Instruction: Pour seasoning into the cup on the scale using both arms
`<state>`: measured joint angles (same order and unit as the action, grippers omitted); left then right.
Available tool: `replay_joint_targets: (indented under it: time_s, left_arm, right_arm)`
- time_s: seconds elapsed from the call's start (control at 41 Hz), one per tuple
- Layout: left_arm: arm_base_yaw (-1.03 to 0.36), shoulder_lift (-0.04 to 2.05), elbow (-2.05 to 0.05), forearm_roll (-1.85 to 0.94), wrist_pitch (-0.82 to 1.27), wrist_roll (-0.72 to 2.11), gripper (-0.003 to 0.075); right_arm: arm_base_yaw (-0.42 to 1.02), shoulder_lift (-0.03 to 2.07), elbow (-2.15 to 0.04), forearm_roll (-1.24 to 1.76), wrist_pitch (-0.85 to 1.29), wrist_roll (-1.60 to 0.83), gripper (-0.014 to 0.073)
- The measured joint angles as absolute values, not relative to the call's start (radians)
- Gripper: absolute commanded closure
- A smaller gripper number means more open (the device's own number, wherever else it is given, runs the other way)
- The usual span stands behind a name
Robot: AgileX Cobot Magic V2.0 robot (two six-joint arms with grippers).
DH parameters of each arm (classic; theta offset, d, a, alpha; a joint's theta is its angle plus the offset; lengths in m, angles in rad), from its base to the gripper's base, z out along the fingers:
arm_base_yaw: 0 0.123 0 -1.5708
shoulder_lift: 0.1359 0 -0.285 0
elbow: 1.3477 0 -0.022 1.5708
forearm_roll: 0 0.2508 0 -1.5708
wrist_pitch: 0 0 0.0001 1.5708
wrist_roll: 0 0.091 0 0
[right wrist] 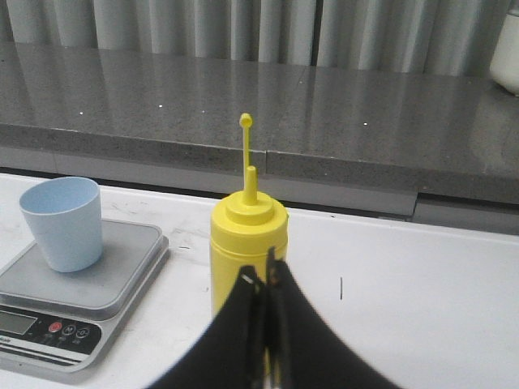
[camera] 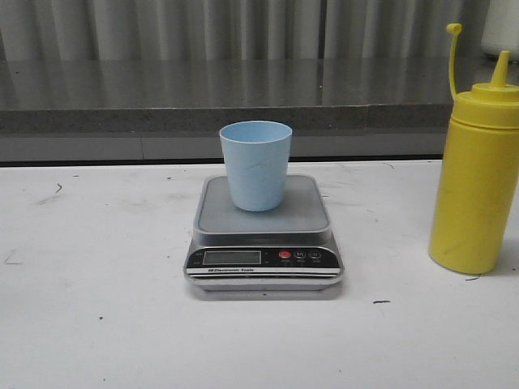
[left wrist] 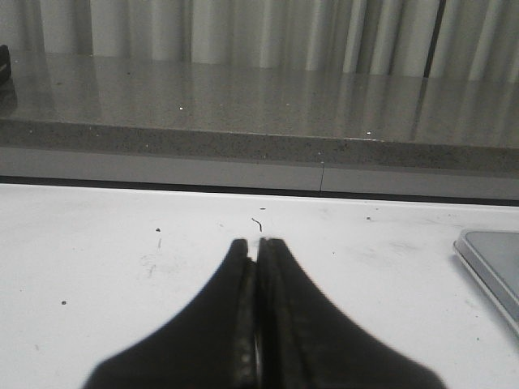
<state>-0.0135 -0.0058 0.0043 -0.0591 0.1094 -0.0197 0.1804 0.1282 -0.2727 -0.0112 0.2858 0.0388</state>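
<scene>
The pale blue cup stands upright on the steel platform of the scale, set toward the far part of the platform and roughly centred across it, its mouth open upward. The scale sits flat on the white counter near the middle of the front view, with its black front panel, display and red button facing the camera. Well apart from it, on the robot's right and at the edge of that view, the yellow seasoning bottle stands upright on the counter, its conical nozzle pointing up and the thin cap strap rising beside the nozzle. Neither arm shows in the front view. In the left wrist view the left pincer has its two dark fingers pressed together with nothing between them, hanging over bare counter, and a corner of the scale shows off to one side. In the right wrist view the right pincer is likewise closed on itself, empty, its tips in front of the bottle's body and not gripping it; the cup and scale stand off to the side of the bottle. A grey stone ledge and pale curtains run behind the counter.
</scene>
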Motion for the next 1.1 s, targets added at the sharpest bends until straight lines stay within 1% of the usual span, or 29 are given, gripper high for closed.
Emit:
replay_joint_targets:
  time_s: [0.122,0.22,0.415,0.488,0.61,0.732,0.879,1.099]
  left_arm:
    - [-0.013,-0.006,0.004,-0.059,0.109,-0.020,0.0740]
    - [-0.013,-0.006,0.004,-0.059,0.107,-0.020,0.0740]
    - [-0.013,-0.006,0.004,-0.059,0.107,-0.020,0.0740]
    - [-0.013,-0.006,0.004,-0.059,0.107,-0.020,0.0740]
    - [-0.013,-0.006,0.004,-0.059,0.107,-0.020,0.0740]
    - [-0.013,-0.006,0.004,-0.059,0.107,-0.020,0.0740]
    - [-0.013,-0.006,0.004,-0.059,0.106,-0.020,0.0740]
    - [-0.013,-0.006,0.004,-0.059,0.106,-0.020,0.0740]
  right_arm:
    - [0.180,0.128,-0.273,-0.011,0.286,0.037,0.0662]
    - [0.160,0.127,-0.241,-0.017,0.247,0.017,0.0662]
    - [0.015,0.127,-0.103,-0.017,0.118,0.009,0.0662]
    - [-0.013,0.117,-0.054,-0.017,0.101,0.009,0.0662]
    - [-0.019,0.063,0.016,-0.017,0.094,0.009,0.0662]
    - [-0.019,0.003,0.027,-0.017,0.141,0.007,0.0662]
    - [-0.019,-0.010,0.027,-0.017,0.195,0.007,0.0662]
    - [-0.019,-0.010,0.027,-0.017,0.205,0.007,0.0662]
